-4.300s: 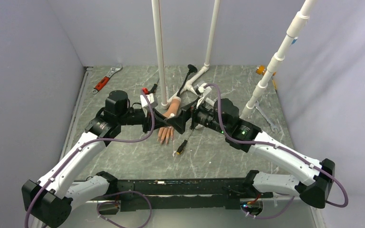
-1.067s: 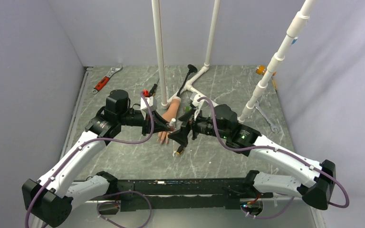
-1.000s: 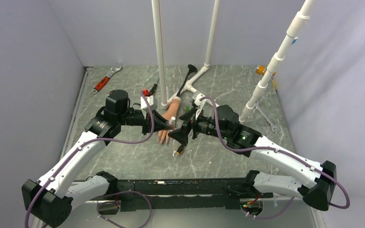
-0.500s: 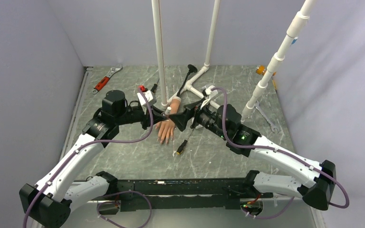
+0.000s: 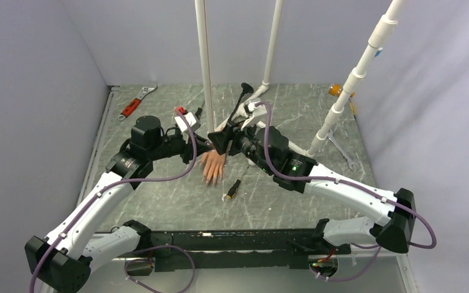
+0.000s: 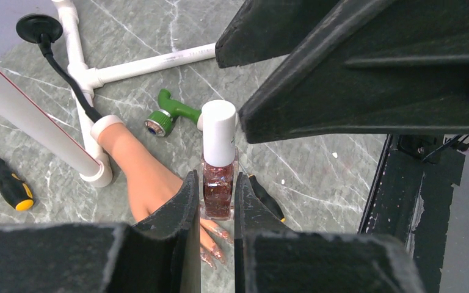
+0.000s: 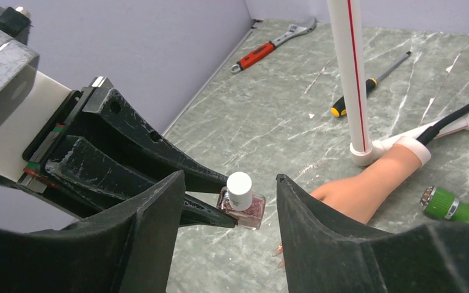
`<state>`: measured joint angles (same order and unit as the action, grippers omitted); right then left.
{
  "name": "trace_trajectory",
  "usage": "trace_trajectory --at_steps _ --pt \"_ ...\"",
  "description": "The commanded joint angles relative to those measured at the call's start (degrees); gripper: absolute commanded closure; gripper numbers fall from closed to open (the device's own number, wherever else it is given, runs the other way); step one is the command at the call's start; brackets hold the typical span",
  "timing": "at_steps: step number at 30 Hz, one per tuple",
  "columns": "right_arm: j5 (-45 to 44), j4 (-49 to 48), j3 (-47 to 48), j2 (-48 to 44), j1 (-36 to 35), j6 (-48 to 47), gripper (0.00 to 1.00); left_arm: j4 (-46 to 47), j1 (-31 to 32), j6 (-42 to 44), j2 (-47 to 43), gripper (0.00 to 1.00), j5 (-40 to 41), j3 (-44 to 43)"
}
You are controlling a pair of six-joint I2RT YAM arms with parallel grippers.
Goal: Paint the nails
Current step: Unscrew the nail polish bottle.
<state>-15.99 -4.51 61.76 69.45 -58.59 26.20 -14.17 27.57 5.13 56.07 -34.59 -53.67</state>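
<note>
bottle (image 6: 218, 190): glittery pink, white cap | mannequin hand (image 6: 141, 178): peach | table (image 5: 159, 204): grey marbled

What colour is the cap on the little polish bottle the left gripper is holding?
White cap, over glittery reddish polish; clearest in the left wrist view.

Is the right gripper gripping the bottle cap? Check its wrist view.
No, the right gripper has its fingers clear on both sides of the white cap of the polish bottle.
</note>
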Motion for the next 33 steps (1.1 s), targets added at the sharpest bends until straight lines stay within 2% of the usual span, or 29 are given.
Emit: trace_trajectory --at_steps 1,14,23,28,33 --pt "-4.1 1.6 3.7 1.3 -0.6 1.6 0.43 3.0 0.2 -0.7 -1.0 1.00 0.8 -0.3" --pt "-3.6 3.5 6.0 5.0 -0.8 3.1 0.57 3.2 0.2 -0.5 -1.5 1.00 0.5 -0.2" --pt "-0.2 4.2 6.4 6.8 -0.9 2.7 0.76 3.1 0.2 -0.4 -1.6 1.00 0.7 -0.2" --pt "1.4 4.3 5.1 6.4 -0.9 2.2 0.93 3.0 0.2 -0.2 -1.5 1.00 0.5 -0.2" --pt "3.2 2.9 2.2 5.0 -0.9 0.3 0.96 2.3 0.2 1.0 -1.2 1.00 -2.6 -0.3"
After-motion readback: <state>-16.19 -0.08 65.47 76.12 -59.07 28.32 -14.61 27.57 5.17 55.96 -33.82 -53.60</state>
